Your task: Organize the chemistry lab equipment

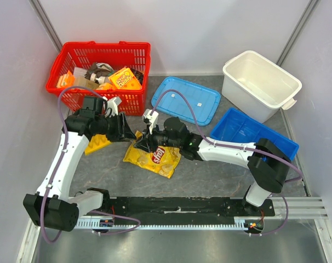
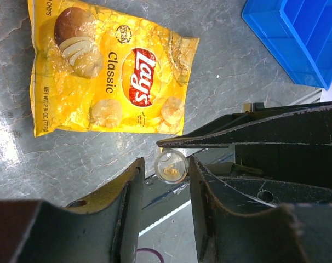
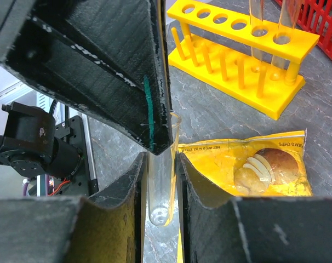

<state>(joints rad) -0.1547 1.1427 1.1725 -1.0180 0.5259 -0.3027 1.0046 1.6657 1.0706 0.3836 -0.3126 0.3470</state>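
Bench [image 1: 100, 170] edge nearest the arms carries a black mounting rail [image 1: 177, 211]. Beyond it a band of bare grey surface runs up to the chip bag. Pale walls close in on the left, right and far sides.

At mid-bench the two arms meet tip to tip over the yellow Lay's chip bag [image 1: 155, 157], which lies flat. The right end effector [image 3: 161, 159] is closed to a narrow gap, with the test tube [image 3: 162, 192] pinched between its fingers. The left end effector [image 2: 166, 163] has its fingers close on either side of the same tube. A sliver of gap shows on one side, so I cannot tell whether it grips. The tube is clear glass with a round bottom. The left wrist camera looks down its open mouth and the right wrist camera sees it lengthwise, well above the bench.

Just left of the bag sits a yellow tube rack [image 3: 237, 55], partly under the left arm. Two clear tubes [image 3: 256, 16] stand in its end holes.

Farther back left, a red basket [image 1: 73, 98] holds a jumble that includes an orange box [image 1: 125, 78]. A blue lid [image 1: 188, 98] lies flat at centre. A blue bin [image 1: 248, 131] sits at right, showing only its blue floor. A white tub [image 1: 262, 82] stands in the far right corner.
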